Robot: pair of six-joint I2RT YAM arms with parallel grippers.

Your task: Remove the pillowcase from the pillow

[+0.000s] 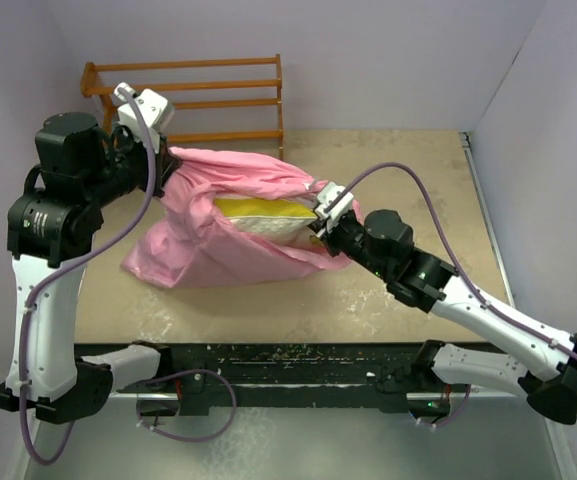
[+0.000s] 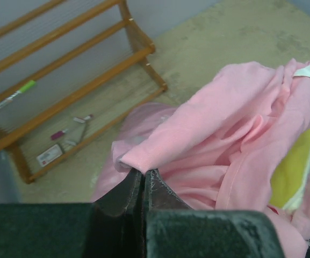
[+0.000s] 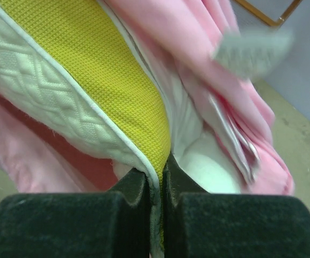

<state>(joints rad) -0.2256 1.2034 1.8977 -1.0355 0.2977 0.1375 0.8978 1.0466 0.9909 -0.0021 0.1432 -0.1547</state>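
Observation:
The pink pillowcase [image 1: 223, 215] hangs bunched around the pillow [image 1: 263, 215] above the table, stretched between both arms. Its far left corner is pinched in my left gripper [image 1: 165, 165], whose jaws are shut on a pink fold [image 2: 144, 156]. My right gripper [image 1: 318, 222] is shut on the pillow's yellow side edging [image 3: 117, 80] and white piping, at the open end of the cover. The left wrist view shows the pillowcase [image 2: 240, 123] with a yellow strip of pillow [image 2: 294, 172] peeking out. The pillow shows its yellow side and quilted cream face [image 3: 31, 75] in the right wrist view, pink pillowcase [image 3: 171, 43] draped around it.
A wooden slatted rack [image 1: 208, 95] stands against the back wall behind the left gripper; markers and a small card lie under the rack [image 2: 63, 91]. Bare tabletop [image 1: 418, 180] shows to the right. Walls close in on three sides.

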